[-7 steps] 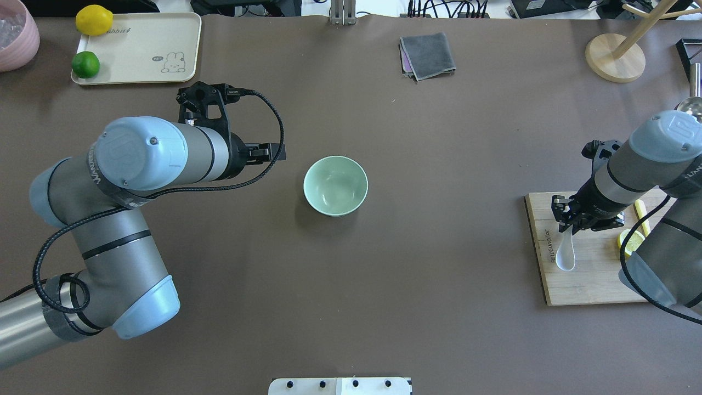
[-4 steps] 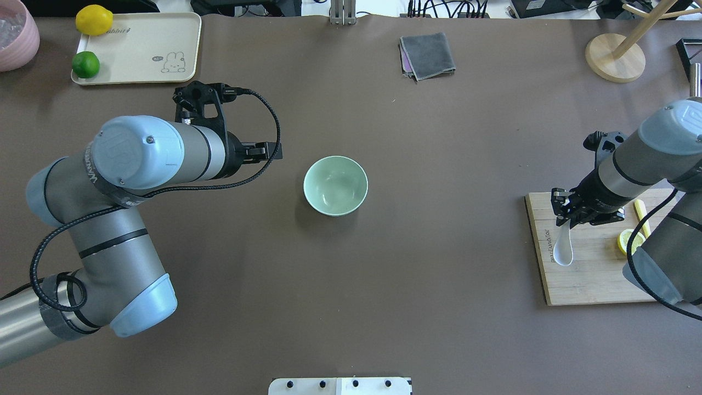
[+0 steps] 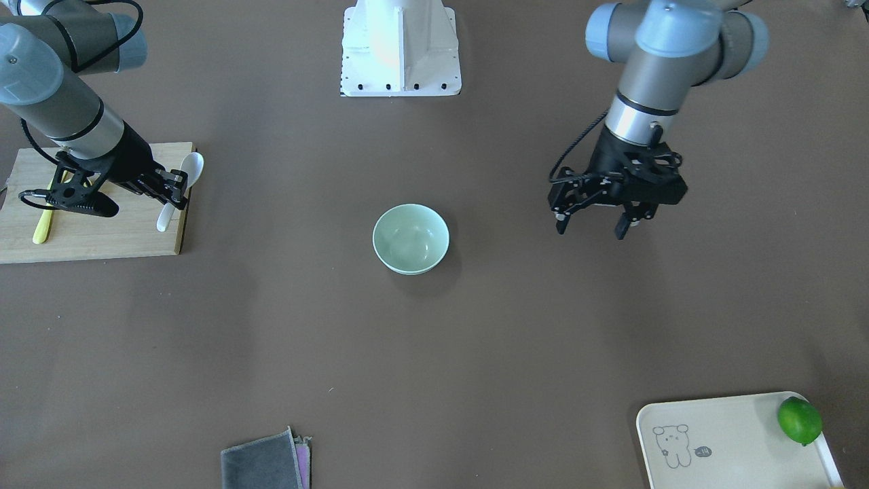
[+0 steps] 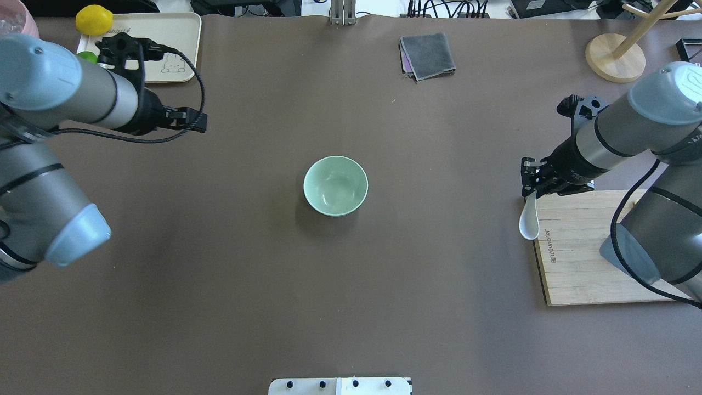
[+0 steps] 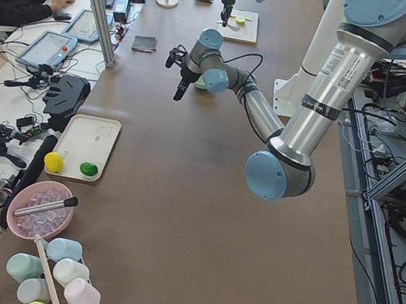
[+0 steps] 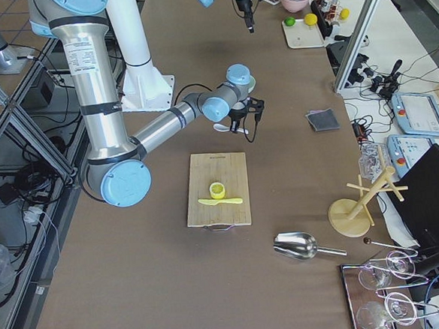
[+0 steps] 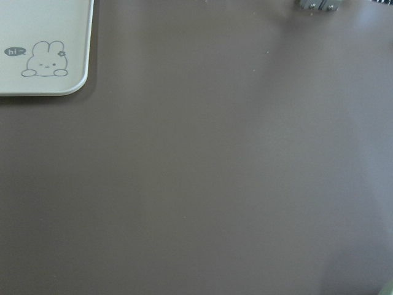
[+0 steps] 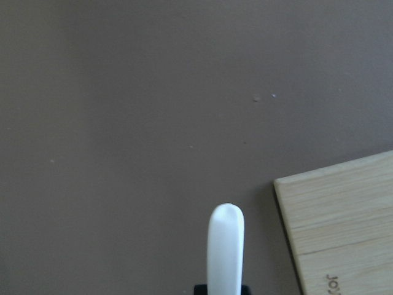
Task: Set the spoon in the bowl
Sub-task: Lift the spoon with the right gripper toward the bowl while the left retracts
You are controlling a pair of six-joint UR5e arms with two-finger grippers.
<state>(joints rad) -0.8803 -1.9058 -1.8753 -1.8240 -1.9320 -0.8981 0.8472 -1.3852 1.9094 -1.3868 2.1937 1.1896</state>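
The white spoon (image 4: 529, 220) hangs from my right gripper (image 4: 530, 186), which is shut on its handle. The scoop points back toward the robot's base, above the left far corner of the wooden cutting board (image 4: 581, 258). The spoon also shows in the front view (image 3: 193, 168) and in the right wrist view (image 8: 225, 246). The mint-green bowl (image 4: 335, 185) stands empty at the table's middle, well to the left of the spoon; it also shows in the front view (image 3: 411, 239). My left gripper (image 3: 589, 231) is open and empty, held high to the bowl's left.
A yellow knife (image 3: 42, 227) and a lemon slice (image 6: 217, 189) lie on the board. A cream tray (image 4: 164, 33) with a lemon (image 4: 94, 20) sits far left. A grey cloth (image 4: 428, 55) and a wooden stand (image 4: 614, 57) are at the far edge.
My right gripper has lifted the spoon off the board and carried it away from the robot's base and left, to the board's corner. My left arm has drawn back left toward the tray.
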